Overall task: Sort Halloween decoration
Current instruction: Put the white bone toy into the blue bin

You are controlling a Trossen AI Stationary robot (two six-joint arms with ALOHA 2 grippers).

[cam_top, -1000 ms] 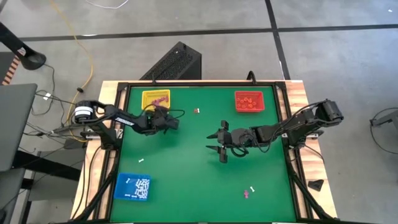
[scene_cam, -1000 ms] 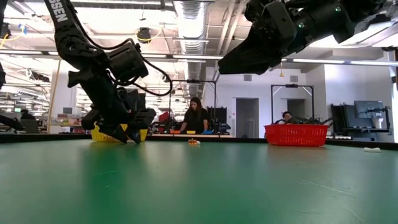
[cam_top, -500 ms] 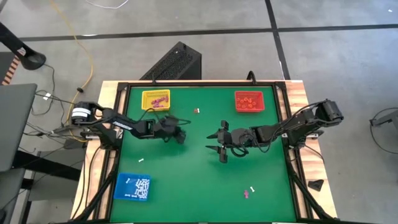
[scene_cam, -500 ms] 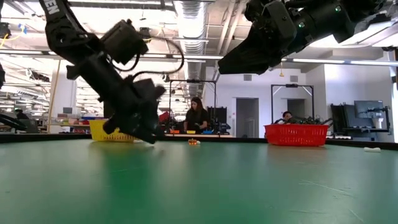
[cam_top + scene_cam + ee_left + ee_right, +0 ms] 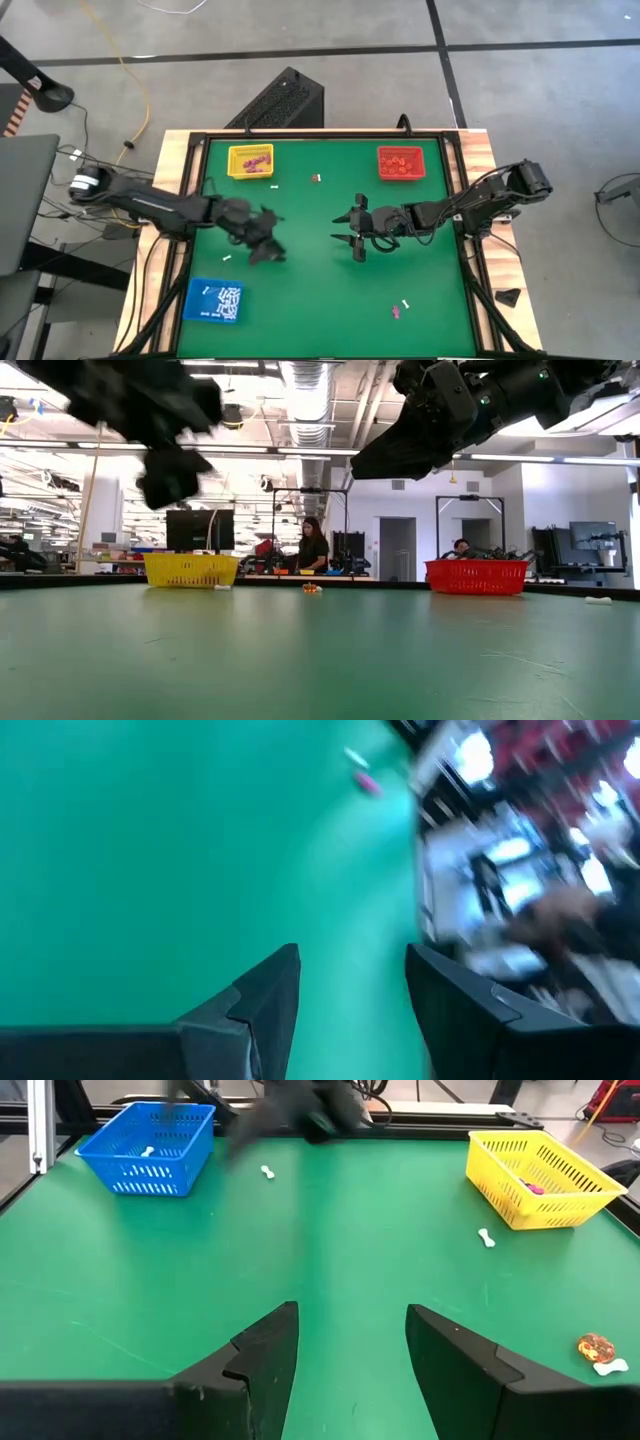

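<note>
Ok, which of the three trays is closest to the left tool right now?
The blue tray, at the table's near-left corner; the left tool hangs just beyond it, while the yellow tray and red tray sit farther off.

No text, label, brand or number is readable in these pictures, except the letters "SSEN" on the left arm in the earlier low view. The trays and the table show no legible writing, and the room behind is too blurred to read any sign.
</note>
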